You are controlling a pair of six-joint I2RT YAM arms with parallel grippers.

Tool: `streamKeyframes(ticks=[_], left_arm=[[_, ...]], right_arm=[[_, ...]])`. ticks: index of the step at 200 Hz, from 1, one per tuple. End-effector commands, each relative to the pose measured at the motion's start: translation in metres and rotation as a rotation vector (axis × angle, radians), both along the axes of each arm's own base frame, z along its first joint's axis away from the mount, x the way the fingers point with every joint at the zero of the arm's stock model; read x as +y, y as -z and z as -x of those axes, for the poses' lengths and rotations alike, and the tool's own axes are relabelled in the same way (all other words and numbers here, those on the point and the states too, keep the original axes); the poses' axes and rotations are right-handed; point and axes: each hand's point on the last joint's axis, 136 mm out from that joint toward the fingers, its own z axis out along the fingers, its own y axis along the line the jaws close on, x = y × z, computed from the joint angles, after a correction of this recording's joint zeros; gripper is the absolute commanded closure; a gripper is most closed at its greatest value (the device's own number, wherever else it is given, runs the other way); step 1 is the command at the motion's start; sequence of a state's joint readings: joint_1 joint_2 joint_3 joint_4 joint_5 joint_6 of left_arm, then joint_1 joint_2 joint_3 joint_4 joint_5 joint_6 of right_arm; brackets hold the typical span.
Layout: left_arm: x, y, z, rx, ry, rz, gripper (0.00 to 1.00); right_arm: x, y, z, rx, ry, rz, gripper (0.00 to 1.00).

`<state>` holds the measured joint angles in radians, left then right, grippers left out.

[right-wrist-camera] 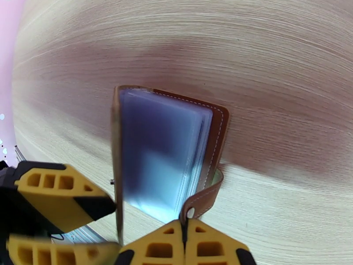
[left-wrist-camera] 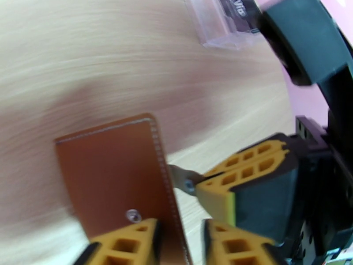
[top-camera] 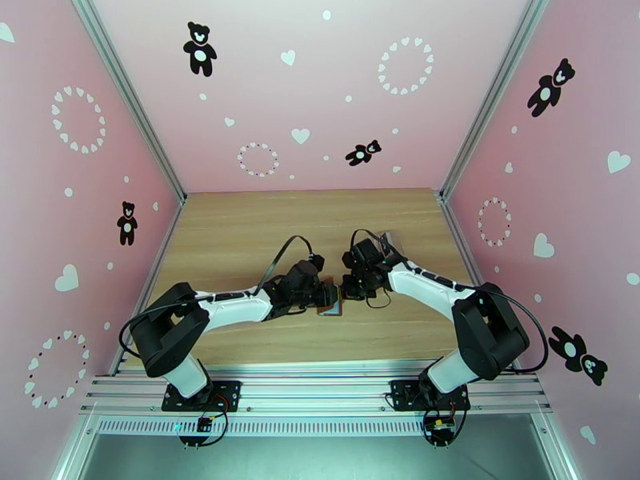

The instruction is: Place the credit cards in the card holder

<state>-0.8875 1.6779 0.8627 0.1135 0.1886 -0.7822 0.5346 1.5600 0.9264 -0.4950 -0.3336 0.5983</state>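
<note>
Down front, the right pincer (right-wrist-camera: 184,246) is clamped tight on the snap tab (right-wrist-camera: 200,202), holding the card holder (right-wrist-camera: 163,146) open at mid-tabletop (right-wrist-camera: 264,62). The left pincer (left-wrist-camera: 180,227), jaws apart, straddles the front cover. The pockets look empty, so I'd say no card is loaded yet. Far back, a clear case (left-wrist-camera: 216,27) shows something dark, possibly the credit cards (left-wrist-camera: 242,14).
</note>
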Motion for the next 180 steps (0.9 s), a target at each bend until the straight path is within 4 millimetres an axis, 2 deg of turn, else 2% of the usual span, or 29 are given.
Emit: streamKeyframes(ticks=[1,25,53,72,87,120,160,180], left_arm=[[-0.001,0.005,0.007,0.011,0.029,-0.032,0.43],[0.0,0.008,0.006,0.015,0.014,-0.039,0.43],[-0.003,0.022,0.006,0.05,0.015,-0.054,0.7],[-0.003,0.032,0.006,0.067,0.013,-0.067,0.9],[-0.004,0.036,0.007,0.076,0.018,-0.071,1.0],[-0.007,0.041,0.005,0.081,0.027,-0.095,1.0],[-0.008,0.043,0.001,0.079,0.023,-0.126,1.0],[-0.008,0.038,-0.002,0.065,0.009,-0.118,0.91]], right_arm=[[-0.01,-0.001,0.0,-0.009,0.022,0.008,1.0],[-0.022,-0.004,-0.005,-0.023,0.057,0.024,1.0],[-0.033,-0.011,-0.009,-0.041,0.096,0.023,1.0],[-0.033,-0.019,-0.009,-0.057,0.099,0.006,1.0],[-0.031,-0.022,-0.009,-0.059,0.094,-0.007,1.0],[-0.018,-0.022,-0.01,-0.036,0.073,-0.069,1.0],[-0.008,-0.008,-0.005,0.009,0.039,-0.065,1.0],[-0.007,-0.002,-0.003,0.019,0.032,-0.052,1.0]])
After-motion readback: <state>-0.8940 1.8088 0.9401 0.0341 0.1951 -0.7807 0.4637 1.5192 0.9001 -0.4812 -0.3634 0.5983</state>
